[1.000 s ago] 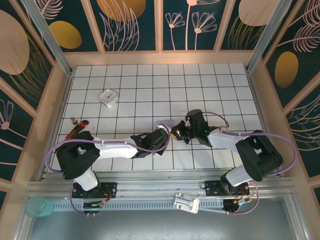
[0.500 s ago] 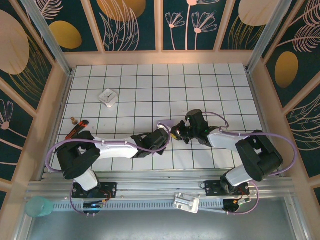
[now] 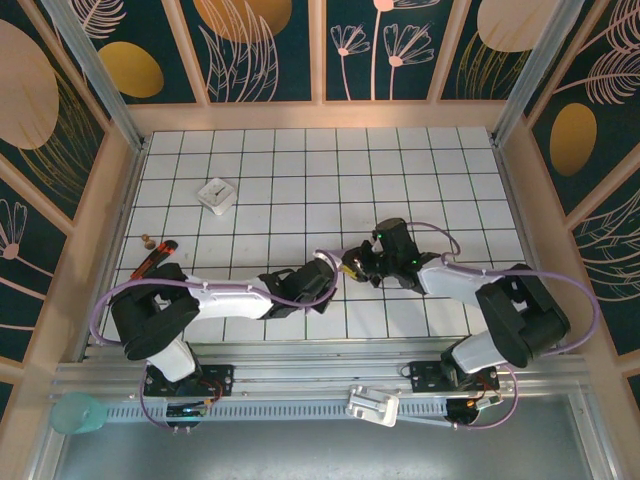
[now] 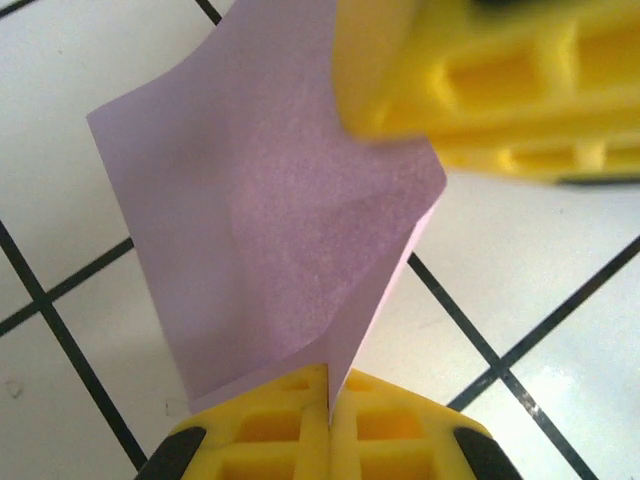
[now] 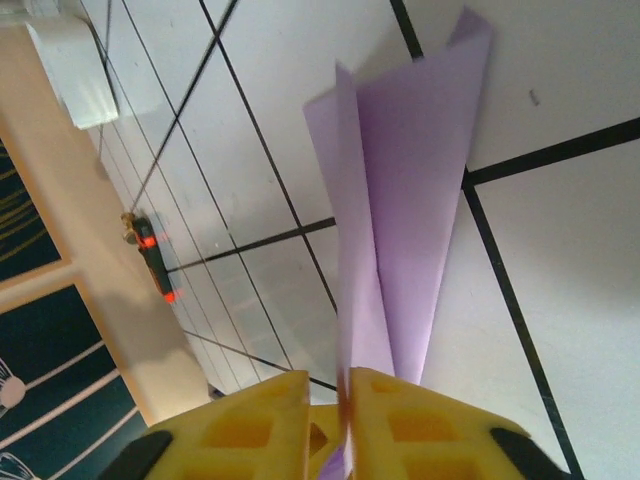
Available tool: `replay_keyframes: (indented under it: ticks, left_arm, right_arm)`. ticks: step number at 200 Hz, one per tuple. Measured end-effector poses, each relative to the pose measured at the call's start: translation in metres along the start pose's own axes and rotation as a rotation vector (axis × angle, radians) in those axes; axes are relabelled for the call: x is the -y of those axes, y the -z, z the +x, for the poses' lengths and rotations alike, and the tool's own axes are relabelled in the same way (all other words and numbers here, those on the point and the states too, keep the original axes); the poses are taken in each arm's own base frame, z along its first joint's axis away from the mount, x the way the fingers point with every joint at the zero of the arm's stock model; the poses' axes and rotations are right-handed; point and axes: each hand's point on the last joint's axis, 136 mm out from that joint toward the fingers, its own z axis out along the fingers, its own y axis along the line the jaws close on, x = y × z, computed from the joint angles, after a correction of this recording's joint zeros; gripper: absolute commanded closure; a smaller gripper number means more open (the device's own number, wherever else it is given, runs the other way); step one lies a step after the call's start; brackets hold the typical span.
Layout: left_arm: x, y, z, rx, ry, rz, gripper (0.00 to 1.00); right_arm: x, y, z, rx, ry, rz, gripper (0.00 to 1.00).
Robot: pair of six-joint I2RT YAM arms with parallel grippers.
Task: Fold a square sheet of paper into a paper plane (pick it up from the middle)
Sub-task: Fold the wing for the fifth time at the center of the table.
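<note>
Left claw pinches the paper plane.

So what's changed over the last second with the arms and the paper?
The left gripper has closed its jaws on the folded lavender-purple paper. The right gripper still sits at the paper, its arm shifted slightly. The small white block and the red-and-black tool haven't moved.

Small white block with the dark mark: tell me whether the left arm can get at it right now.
Probably not yet: the tiles toward the small white block look free, but the left pincer is clamped on the folded lavender-purple paper.
</note>
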Motion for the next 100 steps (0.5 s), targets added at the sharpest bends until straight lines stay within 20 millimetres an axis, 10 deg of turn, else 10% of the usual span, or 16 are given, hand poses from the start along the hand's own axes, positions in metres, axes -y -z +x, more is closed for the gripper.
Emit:
replay_keyframes:
  ticks: [100]
  left_arm:
    - [0.006, 0.004, 0.003, 0.028, 0.229, 0.255, 1.00]
  right_arm:
    - [-0.002, 0.042, -0.042, 0.176, 0.189, 0.036, 0.70]
